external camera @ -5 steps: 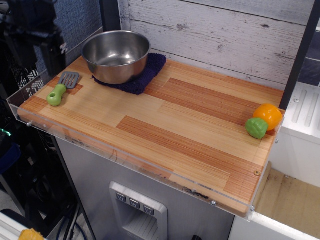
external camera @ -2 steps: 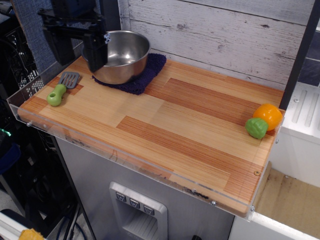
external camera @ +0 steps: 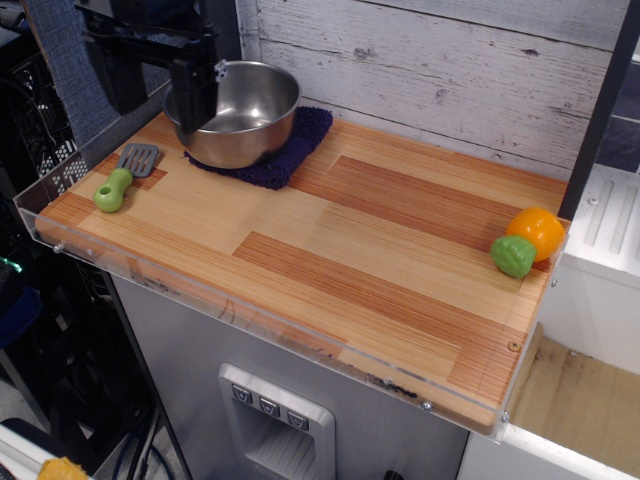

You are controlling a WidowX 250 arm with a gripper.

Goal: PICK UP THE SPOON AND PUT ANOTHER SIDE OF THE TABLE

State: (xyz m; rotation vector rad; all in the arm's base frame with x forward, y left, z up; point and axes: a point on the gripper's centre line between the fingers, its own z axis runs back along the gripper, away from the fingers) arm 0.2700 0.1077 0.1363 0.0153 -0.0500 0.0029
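Observation:
The spoon (external camera: 122, 177) is a toy spatula with a grey slotted head and a light-green handle. It lies flat at the far left end of the wooden table (external camera: 350, 250), handle toward the front edge. My black gripper (external camera: 158, 118) hangs above the table's back-left corner, above and behind the spoon and not touching it. Its two fingers are spread wide and hold nothing. The right finger (external camera: 195, 100) stands in front of the bowl's left rim.
A steel bowl (external camera: 240, 110) sits on a dark blue cloth (external camera: 297, 148) at the back left, close to the spoon. A green and orange toy vegetable (external camera: 527, 242) lies at the right edge. A clear acrylic rim (external camera: 40, 200) lines the table; a plank wall stands behind.
The gripper has come into view from the upper left and now hangs over the back-left corner, a little further right than 0.4 s ago. The spoon has not moved.

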